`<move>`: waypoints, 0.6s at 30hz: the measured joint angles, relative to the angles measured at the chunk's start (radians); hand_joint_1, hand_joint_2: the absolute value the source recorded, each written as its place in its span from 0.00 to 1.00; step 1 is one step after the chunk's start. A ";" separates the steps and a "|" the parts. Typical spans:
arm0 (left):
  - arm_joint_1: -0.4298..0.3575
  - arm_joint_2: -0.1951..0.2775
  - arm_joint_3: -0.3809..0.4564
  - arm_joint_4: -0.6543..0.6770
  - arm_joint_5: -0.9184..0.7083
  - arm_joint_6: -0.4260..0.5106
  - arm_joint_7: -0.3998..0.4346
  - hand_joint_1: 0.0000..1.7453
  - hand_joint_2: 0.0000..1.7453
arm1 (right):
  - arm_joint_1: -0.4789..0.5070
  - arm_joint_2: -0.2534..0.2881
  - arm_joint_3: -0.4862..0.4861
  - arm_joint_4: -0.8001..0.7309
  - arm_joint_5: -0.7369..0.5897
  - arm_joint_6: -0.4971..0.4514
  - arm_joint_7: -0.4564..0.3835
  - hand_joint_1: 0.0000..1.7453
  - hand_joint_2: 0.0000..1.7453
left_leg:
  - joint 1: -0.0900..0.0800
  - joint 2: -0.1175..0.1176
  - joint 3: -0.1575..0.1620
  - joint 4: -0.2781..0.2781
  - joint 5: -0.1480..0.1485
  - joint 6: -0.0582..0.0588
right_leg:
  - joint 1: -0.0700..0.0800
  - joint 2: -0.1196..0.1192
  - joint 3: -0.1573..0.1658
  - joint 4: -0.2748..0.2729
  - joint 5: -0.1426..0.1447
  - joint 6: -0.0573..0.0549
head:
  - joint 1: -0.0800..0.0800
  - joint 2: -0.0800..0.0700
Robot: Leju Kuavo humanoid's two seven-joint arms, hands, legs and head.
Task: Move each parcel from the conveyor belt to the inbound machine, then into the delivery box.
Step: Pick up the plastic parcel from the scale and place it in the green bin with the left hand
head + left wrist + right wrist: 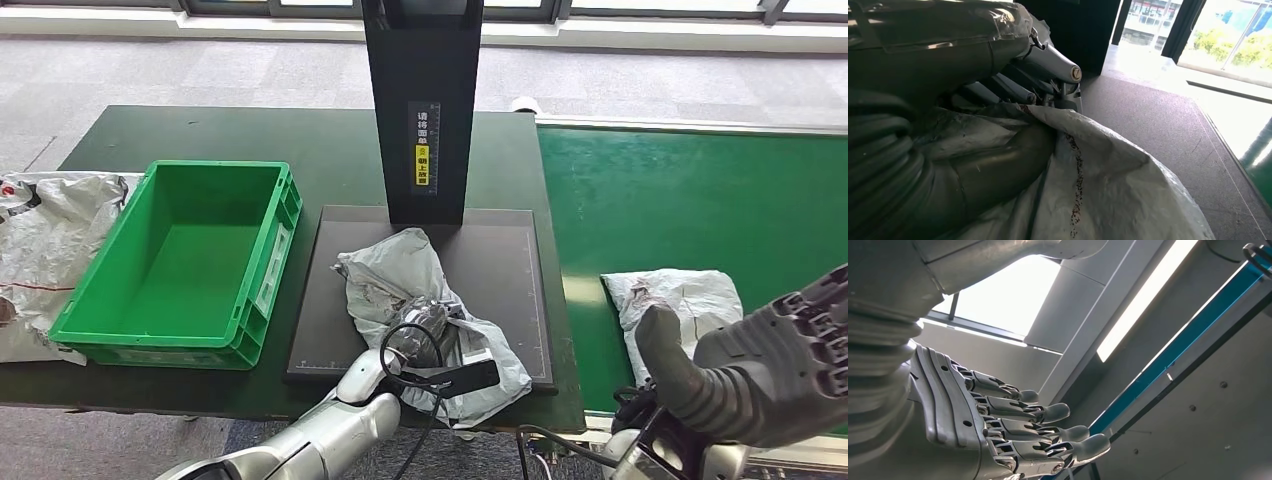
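The left hand (425, 335) is gripping the crumpled grey plastic parcel (420, 270), which is lying on the black flat platform of the inbound machine (330, 300). The right hand (770, 365) is hovering unclenched, fingers (1048, 432) extended, holding nothing.

Crinkled glossy plastic parcel (425, 300)

1. Left arm (330, 430): smooth silver shell, with a black cable (400, 345) looped just behind the left hand (425, 325).
2. Right hand (770, 370): grey ribbed cover, thick grey thumb (675, 365).
3. Its fingers (1048, 412): silver segmented links, rounded grey tips.
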State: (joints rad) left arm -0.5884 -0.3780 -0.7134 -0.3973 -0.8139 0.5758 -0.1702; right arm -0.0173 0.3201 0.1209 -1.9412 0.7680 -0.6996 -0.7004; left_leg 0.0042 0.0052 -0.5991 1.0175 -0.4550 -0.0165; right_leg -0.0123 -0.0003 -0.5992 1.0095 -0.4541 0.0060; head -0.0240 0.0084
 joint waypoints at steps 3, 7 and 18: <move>-0.002 0.000 0.000 0.003 -0.029 0.030 0.014 1.00 1.00 | 0.000 0.000 -0.002 0.000 -0.002 0.000 0.000 0.00 1.00 | 0.000 0.000 0.000 0.000 0.000 0.000 | 0.000 0.000 0.000 0.000 0.000 0.000 | 0.000 0.000; 0.000 0.007 0.000 -0.033 -0.176 0.107 0.094 1.00 1.00 | 0.002 0.000 -0.008 0.000 -0.004 0.000 0.000 0.00 1.00 | 0.000 0.000 0.000 0.000 0.000 0.000 | 0.000 0.000 0.000 0.000 0.000 0.000 | 0.000 0.000; 0.105 0.016 0.150 -0.347 -0.566 0.123 0.057 1.00 1.00 | 0.023 -0.001 -0.022 0.000 -0.003 0.000 0.000 0.00 1.00 | 0.000 0.000 -0.001 0.000 0.000 0.000 | 0.000 0.000 -0.001 0.000 0.000 0.000 | 0.000 0.000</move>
State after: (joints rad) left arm -0.4830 -0.3623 -0.5632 -0.7438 -1.3797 0.6990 -0.1133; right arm 0.0058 0.3193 0.0988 -1.9409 0.7652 -0.6992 -0.7001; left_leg 0.0041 0.0053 -0.6003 1.0176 -0.4550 -0.0164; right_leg -0.0126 -0.0004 -0.6001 1.0095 -0.4541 0.0061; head -0.0238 0.0084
